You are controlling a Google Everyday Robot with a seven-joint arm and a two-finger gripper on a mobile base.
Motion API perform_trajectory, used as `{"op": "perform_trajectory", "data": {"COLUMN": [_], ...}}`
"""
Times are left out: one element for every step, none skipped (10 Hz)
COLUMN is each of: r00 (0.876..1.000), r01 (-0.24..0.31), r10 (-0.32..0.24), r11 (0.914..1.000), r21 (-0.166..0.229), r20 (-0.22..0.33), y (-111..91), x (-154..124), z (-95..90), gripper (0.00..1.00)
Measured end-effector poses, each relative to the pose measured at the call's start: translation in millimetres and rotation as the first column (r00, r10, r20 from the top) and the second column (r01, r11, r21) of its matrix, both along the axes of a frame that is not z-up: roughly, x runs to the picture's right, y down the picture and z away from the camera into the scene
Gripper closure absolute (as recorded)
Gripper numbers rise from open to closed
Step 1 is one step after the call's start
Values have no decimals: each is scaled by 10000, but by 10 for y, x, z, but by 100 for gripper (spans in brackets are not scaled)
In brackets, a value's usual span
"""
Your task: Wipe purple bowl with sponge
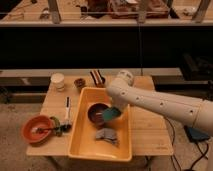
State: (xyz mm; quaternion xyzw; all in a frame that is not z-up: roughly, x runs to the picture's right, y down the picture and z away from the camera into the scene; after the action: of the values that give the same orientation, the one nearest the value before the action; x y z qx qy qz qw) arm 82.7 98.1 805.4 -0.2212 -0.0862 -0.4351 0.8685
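The purple bowl (96, 112) sits in a yellow tub (80, 142) on the wooden table. A teal sponge (111, 115) is at the bowl's right rim, tilted against it. My gripper (114, 111) comes in from the right at the end of the white arm (160, 102) and is shut on the sponge. The arm's wrist hides most of the fingers.
A crumpled grey cloth (106, 135) lies in the tub in front of the bowl. An orange bowl (36, 129) with a utensil sits at the table's left. A white cup (58, 80), a small brown cup (79, 83) and a black pen (67, 107) are behind it.
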Motion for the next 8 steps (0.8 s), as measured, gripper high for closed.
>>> {"op": "perform_trajectory", "data": {"r00": [9999,9995,9993,9994,9994,9996,9997,9996], "r01": [-122,-296,-345,-340,-338,-268,-218,-128], "r10": [122,296,345,340,338,269,220,132], "r11": [9999,9996,9994,9994,9994,9996,9997,9998], "r21": [-12,-28,-9,-8,-2,-66,-127,-171], "r20": [-39,-113,-106,-9,90,67,142,245], "y": [-36,-89,-173,-256,-325,-383,-411,-439], "x": [12,59,64,11,-53,-106,-211,-342], "z": [61,147,221,298,345,390,421,454], "gripper": [100,100,100,100,100,100,100,100]}}
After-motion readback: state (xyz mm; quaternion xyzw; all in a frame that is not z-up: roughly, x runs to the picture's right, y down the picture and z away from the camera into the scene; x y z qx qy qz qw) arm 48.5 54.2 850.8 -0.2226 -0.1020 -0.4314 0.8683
